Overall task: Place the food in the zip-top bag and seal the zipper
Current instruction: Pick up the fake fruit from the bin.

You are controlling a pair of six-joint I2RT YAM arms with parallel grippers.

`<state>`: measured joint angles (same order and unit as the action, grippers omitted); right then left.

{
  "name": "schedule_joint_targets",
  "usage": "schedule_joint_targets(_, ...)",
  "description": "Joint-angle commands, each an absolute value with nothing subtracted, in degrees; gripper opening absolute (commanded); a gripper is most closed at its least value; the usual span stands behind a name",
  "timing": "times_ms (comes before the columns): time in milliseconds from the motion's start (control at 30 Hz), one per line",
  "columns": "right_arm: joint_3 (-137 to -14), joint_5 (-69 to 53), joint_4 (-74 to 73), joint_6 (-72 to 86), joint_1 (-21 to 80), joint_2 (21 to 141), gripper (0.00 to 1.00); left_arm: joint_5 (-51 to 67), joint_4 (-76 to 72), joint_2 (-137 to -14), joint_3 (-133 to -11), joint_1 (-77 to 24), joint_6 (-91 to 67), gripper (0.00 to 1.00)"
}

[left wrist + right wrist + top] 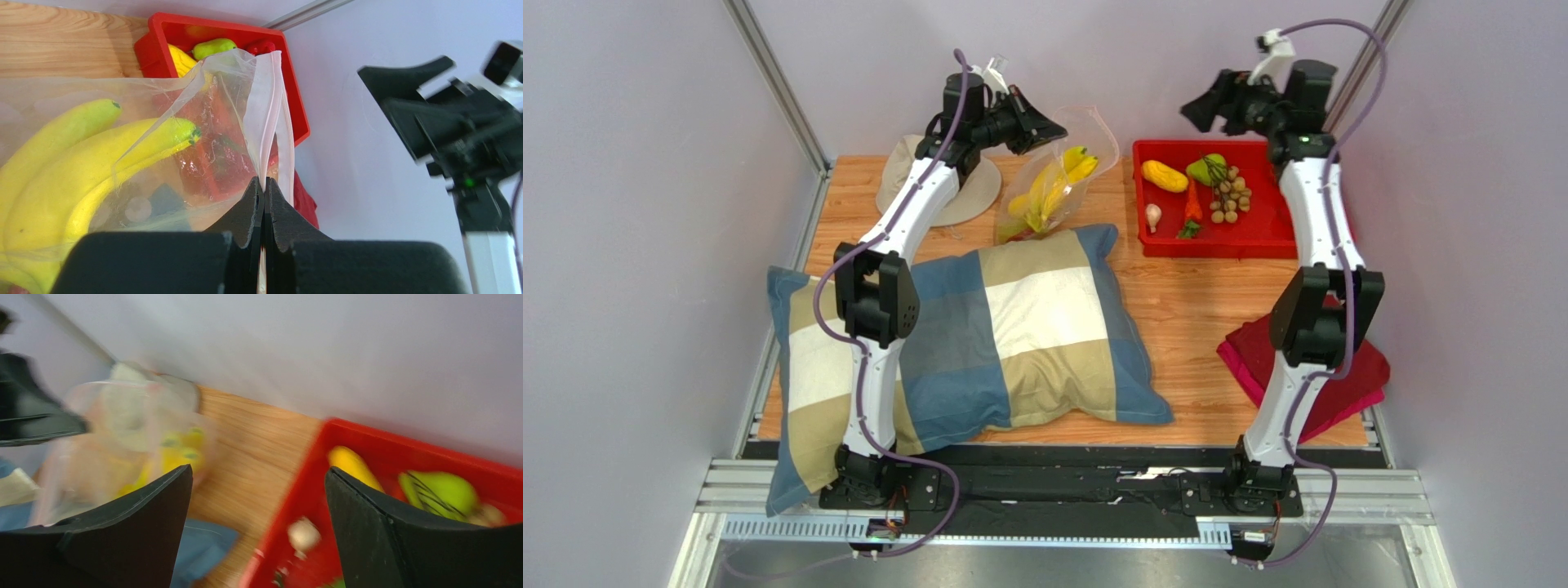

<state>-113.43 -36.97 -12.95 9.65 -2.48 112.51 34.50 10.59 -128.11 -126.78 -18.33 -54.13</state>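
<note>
The clear zip-top bag (1059, 184) hangs at the back of the table with yellow bananas (1051, 190) inside. My left gripper (1053, 128) is shut on the bag's mouth edge and holds it up. In the left wrist view the fingertips (264, 187) pinch the pale zipper strip (270, 116), and the bananas (80, 165) fill the bag (202, 122). My right gripper (1201, 108) is open and empty, high over the red tray (1271, 239). The tray holds a long yellow piece, a green piece (1205, 169), a carrot (1193, 202) and a tan bunch (1230, 196). The right wrist view, blurred, shows the tray's edge between the open fingers.
A checked pillow (1014, 331) lies across the front left of the table. A beige bucket hat (946, 190) sits behind the left arm. A folded red cloth (1357, 368) lies at the right edge. A small white piece (1154, 216) sits in the tray.
</note>
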Motion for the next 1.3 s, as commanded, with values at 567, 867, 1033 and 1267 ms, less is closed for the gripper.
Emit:
schedule_joint_targets(567,-128.68,-17.76,-17.50,-24.69,-9.67,135.61,0.84,34.63,9.84,-127.79,-127.71,-19.07,-52.03,0.00)
schedule_joint_targets(867,-131.75,-14.68,-15.47,-27.24,-6.15,142.20,0.76,34.54,10.81,-127.88,-127.71,-19.16,-50.98,0.00)
schedule_joint_targets(1033,-131.84,-11.78,-14.68,-28.74,-5.36,144.05,0.68,35.50,10.90,-127.88,-128.05,-19.16,-51.33,0.00)
schedule_joint_targets(1267,-130.52,-10.90,-14.50,-29.18,-5.36,142.74,0.18,37.26,11.25,-128.06,-131.74,-19.16,-52.03,0.00)
